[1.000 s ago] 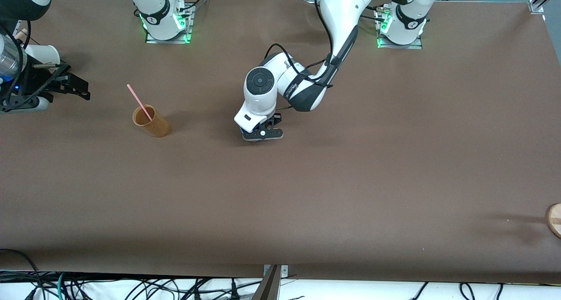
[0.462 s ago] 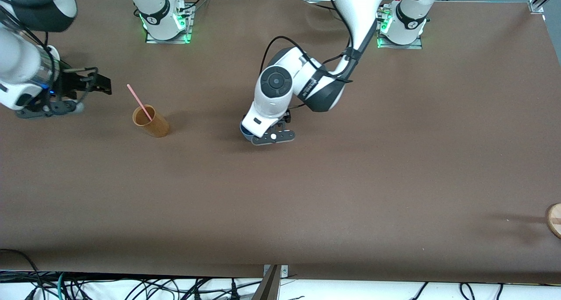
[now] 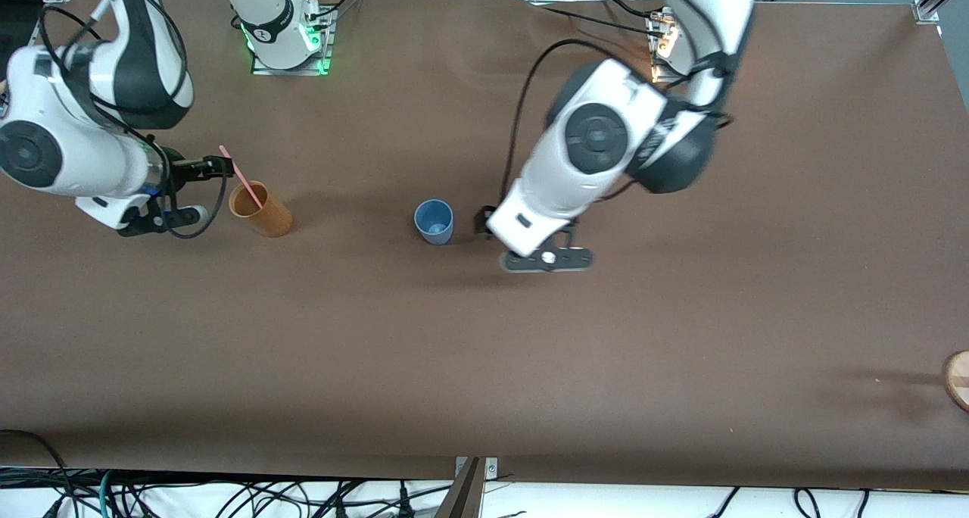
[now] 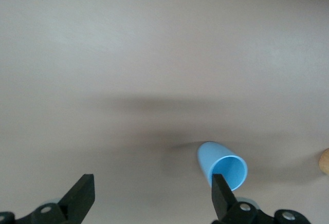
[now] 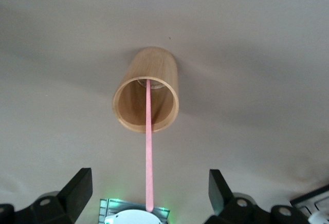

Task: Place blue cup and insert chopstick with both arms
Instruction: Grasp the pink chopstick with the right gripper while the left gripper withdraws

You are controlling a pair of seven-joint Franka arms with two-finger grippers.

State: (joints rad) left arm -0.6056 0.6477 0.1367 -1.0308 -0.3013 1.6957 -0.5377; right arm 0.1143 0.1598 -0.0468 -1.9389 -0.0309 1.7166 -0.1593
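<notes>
- The blue cup (image 3: 434,221) (image 4: 222,168) stands upright on the worktop (image 3: 484,351), between the two arms' pincers, nearer the left one.
- The brown cup (image 3: 260,209) (image 5: 146,97) stands on the worktop toward the right arm's end, well apart from the blue cup and level with it in depth.
- The chopstick (image 3: 241,176) (image 5: 149,147) leans inside the brown cup, its upper end rising above the rim.
- The left pincer (image 3: 546,260) (image 4: 149,203) hangs over the worktop just beside the blue cup, toward the left arm's end, fingers spread and holding nothing.
- The right pincer (image 3: 219,166) (image 5: 149,196) hangs beside the chopstick's upper end, above the brown cup, fingers spread on either side of the stick without touching it.
- A wooden disc (image 3: 958,379) lies at the worktop's edge at the left arm's end, nearer the front camera than both cups.
</notes>
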